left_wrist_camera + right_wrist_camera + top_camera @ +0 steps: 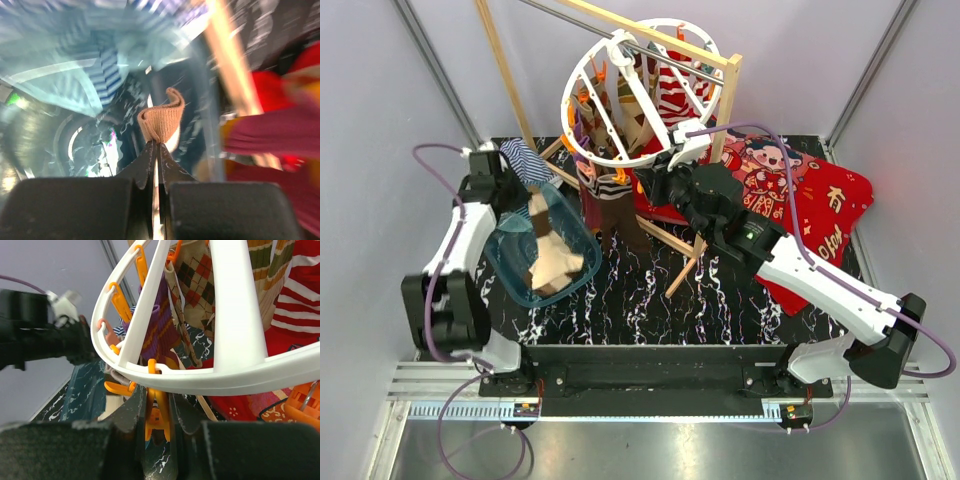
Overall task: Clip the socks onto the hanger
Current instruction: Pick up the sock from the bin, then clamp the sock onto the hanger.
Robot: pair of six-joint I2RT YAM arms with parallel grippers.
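Table (650, 300), left pincer (156, 145) pinching sock (162, 120), right pincer (157, 405) pinching clip (157, 422) (half-hidden)

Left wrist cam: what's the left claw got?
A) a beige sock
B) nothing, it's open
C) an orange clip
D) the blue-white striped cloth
A: the left claw is shut on a folded beige sock. The orange clip is between the fingers of the right claw instead.

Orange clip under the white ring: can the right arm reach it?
Looks like yes. The right gripper is at the rim of the hanger, its fingers on either side of the orange clip, seemingly pinching it. Nothing sits between.
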